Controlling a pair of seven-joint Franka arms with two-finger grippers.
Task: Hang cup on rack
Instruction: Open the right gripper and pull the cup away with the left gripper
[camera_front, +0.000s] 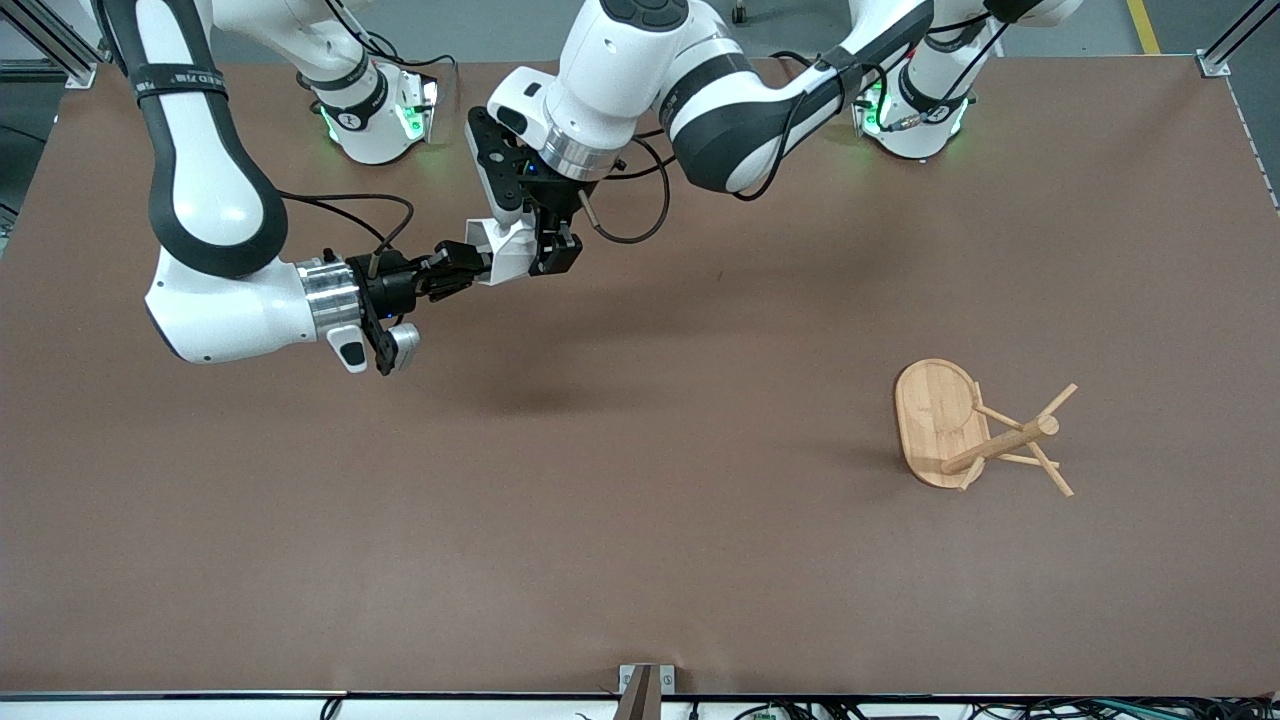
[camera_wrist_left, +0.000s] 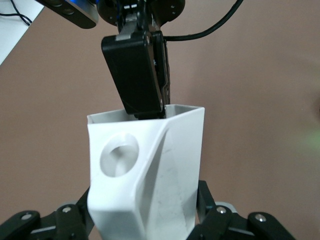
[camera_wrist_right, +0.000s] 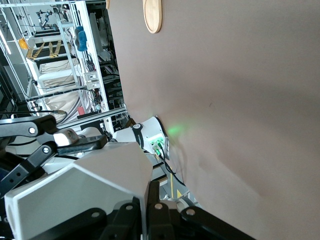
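Observation:
The white faceted cup (camera_front: 505, 250) hangs in the air over the table's part near the right arm's base, held between both grippers. My left gripper (camera_front: 548, 255) comes down from above and is shut on the cup's body; in the left wrist view its fingers flank the cup (camera_wrist_left: 145, 175), whose handle hole faces the camera. My right gripper (camera_front: 470, 268) comes in level and is shut on the cup's rim wall, as the right wrist view (camera_wrist_right: 147, 195) shows. The bamboo rack (camera_front: 1000, 440) is toward the left arm's end and stands upright, its oval base flat on the table.
Bare brown tabletop lies between the cup and the rack. The rack's base also shows in the right wrist view (camera_wrist_right: 152, 15). The arms' bases (camera_front: 375, 110) stand along the table's edge farthest from the front camera.

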